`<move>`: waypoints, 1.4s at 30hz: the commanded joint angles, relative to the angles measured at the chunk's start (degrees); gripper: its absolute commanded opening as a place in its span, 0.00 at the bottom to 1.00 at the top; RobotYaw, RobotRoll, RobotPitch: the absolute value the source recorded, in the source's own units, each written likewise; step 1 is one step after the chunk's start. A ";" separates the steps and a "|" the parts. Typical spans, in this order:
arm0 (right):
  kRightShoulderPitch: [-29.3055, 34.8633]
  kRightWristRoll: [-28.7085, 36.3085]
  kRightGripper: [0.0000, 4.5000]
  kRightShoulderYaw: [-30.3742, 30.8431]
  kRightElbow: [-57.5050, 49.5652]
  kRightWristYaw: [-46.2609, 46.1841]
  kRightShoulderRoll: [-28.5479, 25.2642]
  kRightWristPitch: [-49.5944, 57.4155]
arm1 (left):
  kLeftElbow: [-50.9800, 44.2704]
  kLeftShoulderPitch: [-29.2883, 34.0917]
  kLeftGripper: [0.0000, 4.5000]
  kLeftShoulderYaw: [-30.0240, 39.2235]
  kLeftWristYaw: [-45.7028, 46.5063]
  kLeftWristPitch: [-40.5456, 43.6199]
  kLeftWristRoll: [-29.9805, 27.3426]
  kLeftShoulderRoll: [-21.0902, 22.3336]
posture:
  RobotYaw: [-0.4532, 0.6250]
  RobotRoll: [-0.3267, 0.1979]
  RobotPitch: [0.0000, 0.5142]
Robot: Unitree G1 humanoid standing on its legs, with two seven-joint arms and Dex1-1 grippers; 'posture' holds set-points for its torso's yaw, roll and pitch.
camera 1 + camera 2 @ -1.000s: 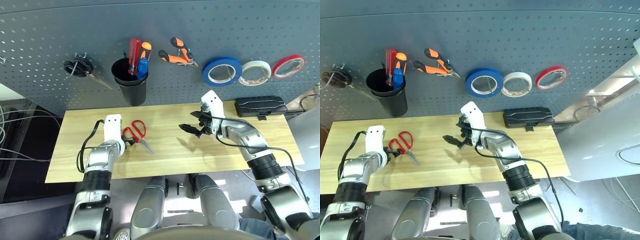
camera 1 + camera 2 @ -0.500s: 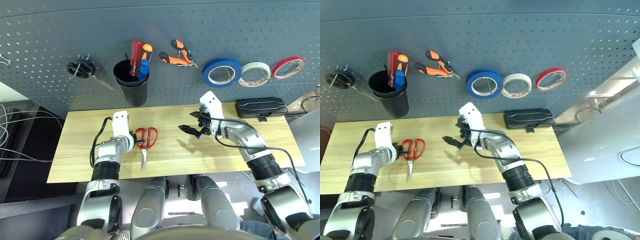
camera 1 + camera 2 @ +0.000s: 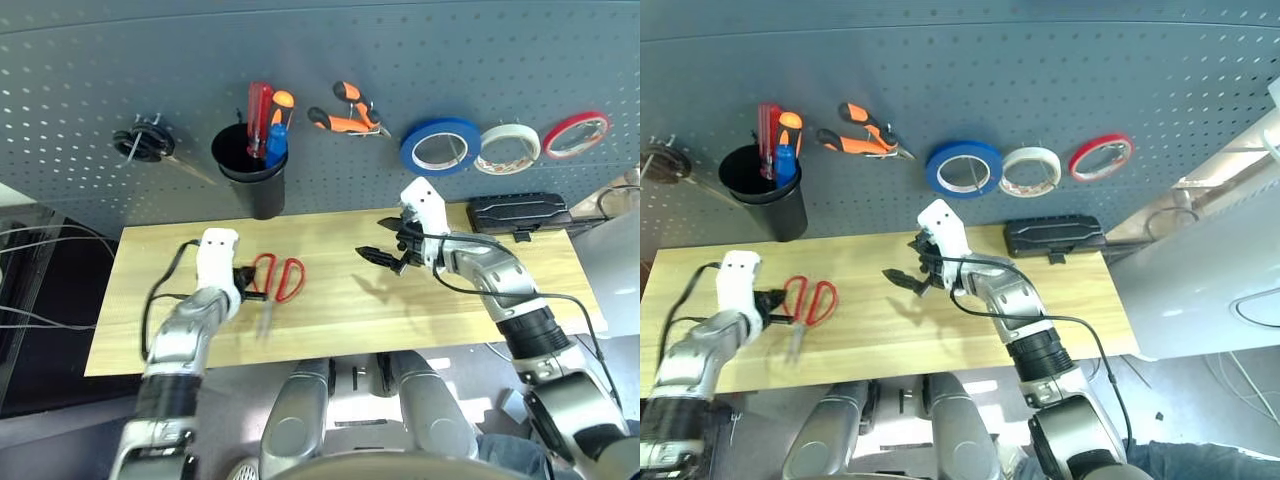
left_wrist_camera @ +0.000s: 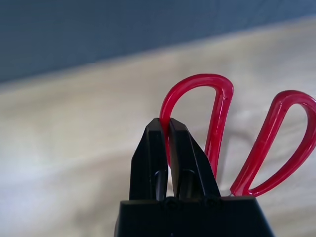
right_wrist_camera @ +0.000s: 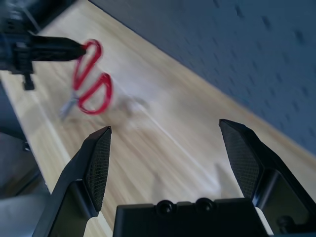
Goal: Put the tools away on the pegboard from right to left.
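Observation:
The red-handled scissors (image 3: 290, 279) are over the left part of the wooden table (image 3: 340, 305), blades pointing toward its front edge. My left gripper (image 3: 245, 281) is shut on one red handle loop; the left wrist view shows its fingers (image 4: 154, 143) pinching the scissors' loop (image 4: 220, 106). I cannot tell if the blades touch the table. My right gripper (image 3: 385, 255) hovers open over the table's middle, holding nothing. On the pegboard (image 3: 400, 50) hang the blue tape roll (image 3: 442, 143) and the pliers (image 3: 345, 110). The blue-handled screwdriver (image 3: 275, 143) stands in the black cup (image 3: 250, 180).
White (image 3: 508, 147) and red (image 3: 577, 133) tape rolls hang right of the blue one. Red and orange screwdrivers share the cup. A dark bundle (image 3: 145, 143) hangs on a hook at the board's left. A black case (image 3: 520, 213) lies at the table's back right.
My left gripper has shut on the scissors' handle, and the scissors have swung so their blades point toward the front edge. The right arm has stayed still.

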 commanded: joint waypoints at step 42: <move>-9.02 9.17 1.00 -0.81 -7.80 1.12 4.97 -1.97 | -5.90 -2.09 0.00 15.83 12.19 -29.24 2.12 2.27 | 0.46 0.62 0.51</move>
